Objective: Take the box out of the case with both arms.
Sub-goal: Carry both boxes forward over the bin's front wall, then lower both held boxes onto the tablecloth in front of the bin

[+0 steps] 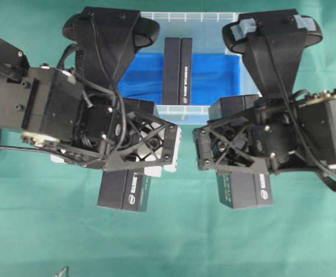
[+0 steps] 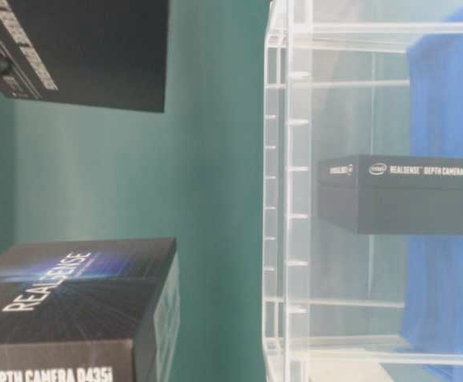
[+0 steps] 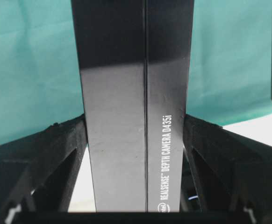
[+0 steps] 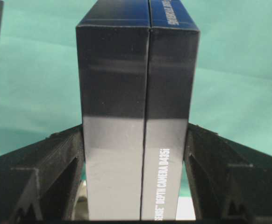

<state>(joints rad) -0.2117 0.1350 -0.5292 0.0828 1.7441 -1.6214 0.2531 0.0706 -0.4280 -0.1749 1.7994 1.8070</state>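
Step advice: I judge that each arm carries its box away from the case; keep both boxes upright, well apart from each other, and lower them gently to the green tabletop (image 1: 174,242).
Left pincer (image 3: 136,154): closed on the left box (image 1: 123,193), which fills the gap between its fingers.
Right pincer (image 4: 136,163): closed on the right box (image 1: 244,190) in the same way.
Box look: black, flat cardboard with white "REALSENSE DEPTH CAMERA D435i" print and a seam along the narrow side.
Third box (image 1: 177,70): stands on edge inside the case (image 1: 185,17), on the blue sheet (image 1: 214,78).
Held boxes place: outside the case, just in front of its near wall.
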